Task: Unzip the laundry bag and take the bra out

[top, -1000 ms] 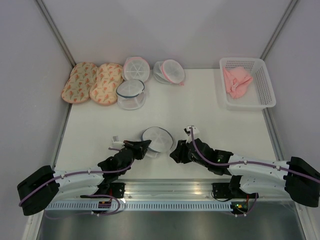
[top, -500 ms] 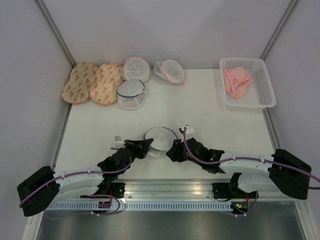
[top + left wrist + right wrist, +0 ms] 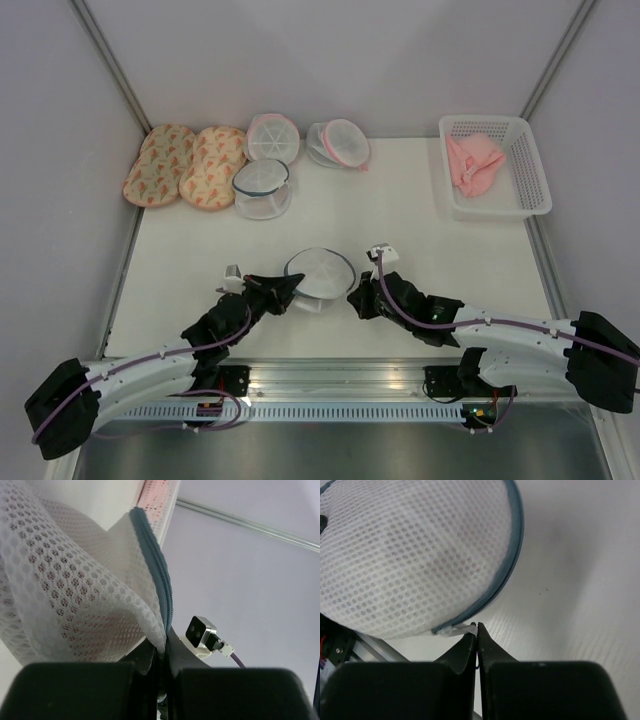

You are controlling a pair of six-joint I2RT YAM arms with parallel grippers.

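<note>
The laundry bag (image 3: 318,272), a white mesh dome with a dark blue-grey rim, sits near the front middle of the table between both grippers. My left gripper (image 3: 290,291) is shut on its left edge; in the left wrist view the jaws (image 3: 163,652) pinch the mesh (image 3: 65,595) just below the zip (image 3: 163,587). My right gripper (image 3: 356,298) is at the bag's right edge. In the right wrist view its tips (image 3: 477,626) are shut on the small white zip pull (image 3: 461,629) under the bag (image 3: 410,555). The bra is hidden; only a faint reddish tint shows through the mesh.
At the back stand another blue-rimmed mesh bag (image 3: 262,187), two pink-rimmed mesh bags (image 3: 272,137) (image 3: 340,143) and peach patterned pads (image 3: 185,165). A white basket (image 3: 530,195) with a pink cloth (image 3: 473,165) stands at the back right.
My left gripper has risen and the bag has shifted slightly away from the bases. My right gripper went left towards the bag, then drew back right and closed.
</note>
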